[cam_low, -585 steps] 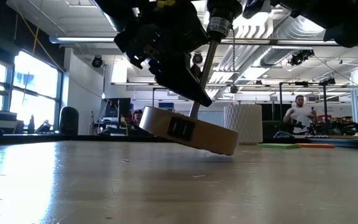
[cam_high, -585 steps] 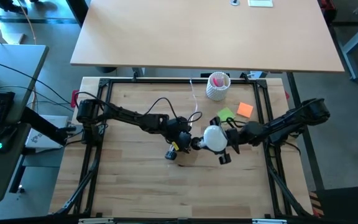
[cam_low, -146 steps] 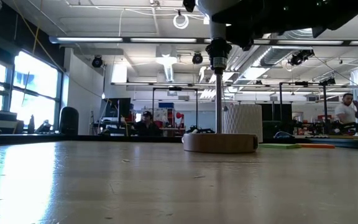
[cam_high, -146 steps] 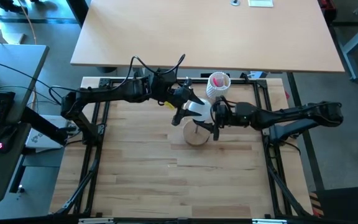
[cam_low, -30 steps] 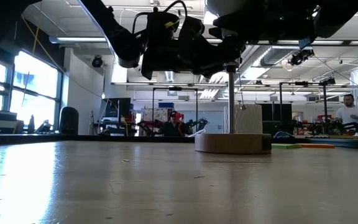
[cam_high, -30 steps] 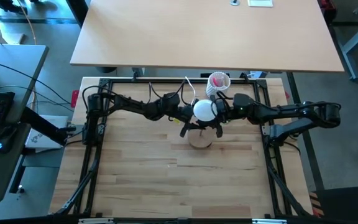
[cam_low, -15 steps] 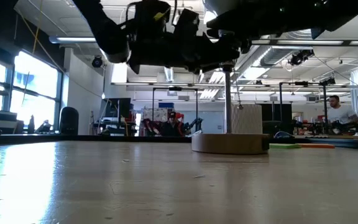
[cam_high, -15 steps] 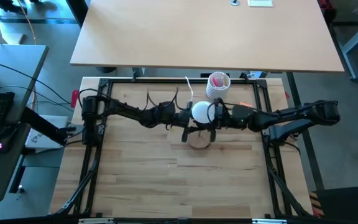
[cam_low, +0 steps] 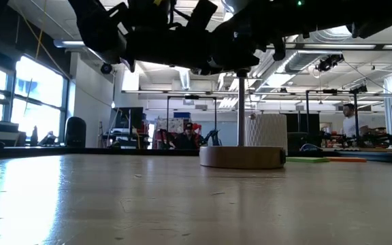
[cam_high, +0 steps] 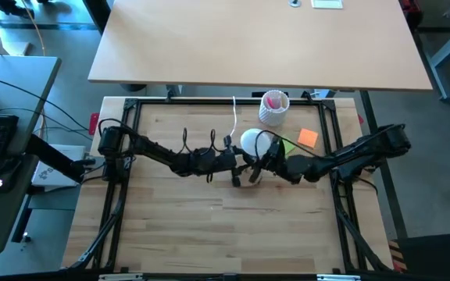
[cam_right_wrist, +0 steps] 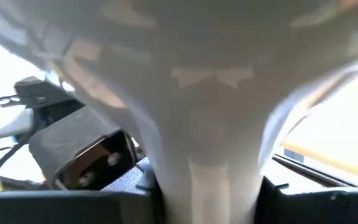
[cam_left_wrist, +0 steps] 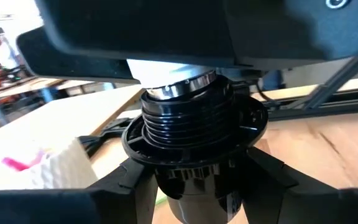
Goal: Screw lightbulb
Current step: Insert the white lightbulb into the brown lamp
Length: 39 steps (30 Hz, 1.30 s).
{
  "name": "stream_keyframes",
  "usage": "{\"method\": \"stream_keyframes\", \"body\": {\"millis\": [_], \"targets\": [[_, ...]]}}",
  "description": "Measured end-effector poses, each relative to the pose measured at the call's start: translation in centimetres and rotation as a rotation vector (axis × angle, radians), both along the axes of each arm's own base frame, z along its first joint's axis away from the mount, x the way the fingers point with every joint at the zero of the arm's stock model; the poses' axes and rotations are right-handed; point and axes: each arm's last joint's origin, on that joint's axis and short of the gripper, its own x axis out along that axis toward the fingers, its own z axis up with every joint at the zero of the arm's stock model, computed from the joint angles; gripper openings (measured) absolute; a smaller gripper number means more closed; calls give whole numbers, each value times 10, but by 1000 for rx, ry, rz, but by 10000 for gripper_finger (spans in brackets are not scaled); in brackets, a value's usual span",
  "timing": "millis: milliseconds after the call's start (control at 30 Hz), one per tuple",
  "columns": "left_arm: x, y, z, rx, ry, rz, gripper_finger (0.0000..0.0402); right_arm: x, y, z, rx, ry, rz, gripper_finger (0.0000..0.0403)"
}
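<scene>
The white lightbulb [cam_high: 250, 142] stands globe up on the black socket [cam_left_wrist: 194, 134]. Its silvery screw base [cam_left_wrist: 179, 87] enters the socket's threaded collar. The socket tops a thin stem [cam_low: 240, 109] that rises from the round wooden disc stand [cam_low: 240, 156], which lies flat on the table. My left gripper [cam_high: 239, 169] comes from the table's left and is shut on the socket. My right gripper [cam_high: 258, 168] comes from the right and is shut on the bulb. In the high view the grippers hide the stand. My left gripper pinches the socket's smooth lower body [cam_left_wrist: 194, 199], below the threaded collar, between its two fingers [cam_left_wrist: 126, 186]. The fingers come roughly level from the table's left. The socket stands upright on its stem, with the stand on the table. My right gripper holds the bulb by its narrow neck [cam_right_wrist: 210, 155], with one finger on each side. It comes from the table's right. The bulb stands upright with its globe on top and its screw base in the socket.
A white perforated cup with pink contents [cam_high: 273, 108] stands behind the lamp at the far edge. It also shows in the left wrist view [cam_left_wrist: 48, 165]. Green [cam_high: 285, 143] and orange [cam_high: 307, 138] paper squares lie to the right. A person [cam_low: 349, 122] stands in the room beyond.
Both wrists have swung toward the table's far edge while keeping hold of the socket and the bulb. The bulb has moved toward the far edge too. The wooden stand has gone from tilted to flat on the table, a little to the right in the low view.
</scene>
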Motion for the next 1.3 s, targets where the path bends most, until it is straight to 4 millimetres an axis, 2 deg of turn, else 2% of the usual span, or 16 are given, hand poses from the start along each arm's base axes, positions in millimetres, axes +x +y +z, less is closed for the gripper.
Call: {"method": "stream_keyframes", "body": {"millis": [167,300,367,500,600,800,933,1067,1200,1300], "targets": [[-2,0,-1,-18,0,33,162,12,6,2,-23,39,-48,124],[-3,1,0,-32,20,24,163,14,6,1,-26,45,-50,124],[-4,1,1,-3,71,22,199,14,6,2,-28,45,-44,123],[-16,4,5,14,236,46,305,14,6,1,-36,56,-38,123],[-25,8,19,0,296,-2,332,14,6,1,-49,65,-26,122],[-27,30,21,-59,309,-277,322,14,7,2,-73,79,-3,122],[-22,52,13,-144,231,-425,316,15,7,2,-89,87,20,122],[-14,64,6,-246,110,-584,314,15,7,2,-105,96,32,124],[-7,69,-7,-295,76,-644,313,15,8,2,-107,97,40,125],[-3,72,-7,-289,62,-665,298,15,8,2,-116,100,72,122]]}}
